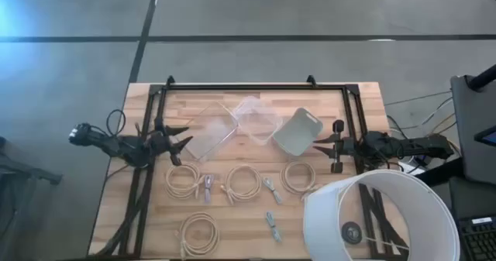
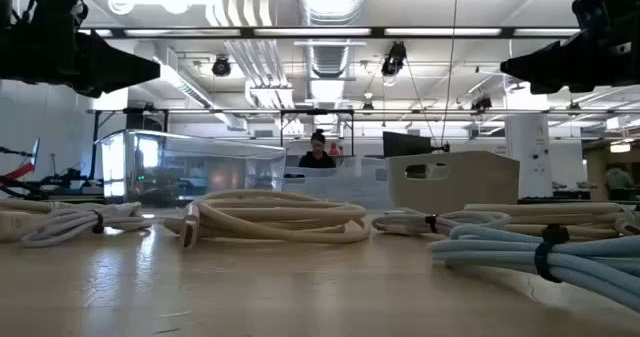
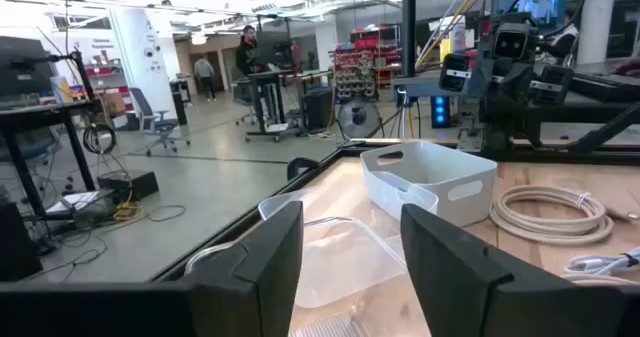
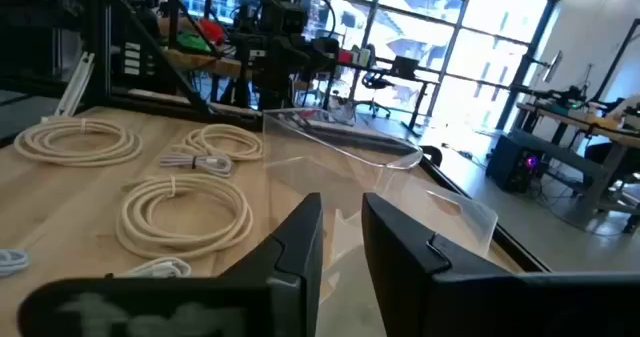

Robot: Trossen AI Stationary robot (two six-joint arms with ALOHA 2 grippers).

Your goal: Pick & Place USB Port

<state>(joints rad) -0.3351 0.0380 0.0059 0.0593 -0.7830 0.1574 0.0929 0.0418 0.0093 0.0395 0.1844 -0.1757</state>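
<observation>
Several coiled cream USB cables lie flat on the wooden table: one coil (image 1: 182, 180), a second (image 1: 244, 182), a third (image 1: 298, 176) and one near the front edge (image 1: 200, 234). Small pale-blue cable bundles (image 1: 273, 224) lie among them. My left gripper (image 1: 184, 141) (image 3: 352, 247) hovers open above the table's left side, pointing right toward a clear container (image 1: 211, 133). My right gripper (image 1: 319, 145) (image 4: 343, 239) hovers on the right side, pointing left, its fingers a little apart, next to a white bin (image 1: 298, 131). Neither holds anything.
A second clear container (image 1: 256, 118) sits behind the first, between it and the white bin (image 3: 430, 177). A large white round shade (image 1: 380, 214) covers the table's near right corner. A dark frame (image 1: 256, 87) runs along the far and side edges. A person (image 2: 317, 152) stands far behind the table.
</observation>
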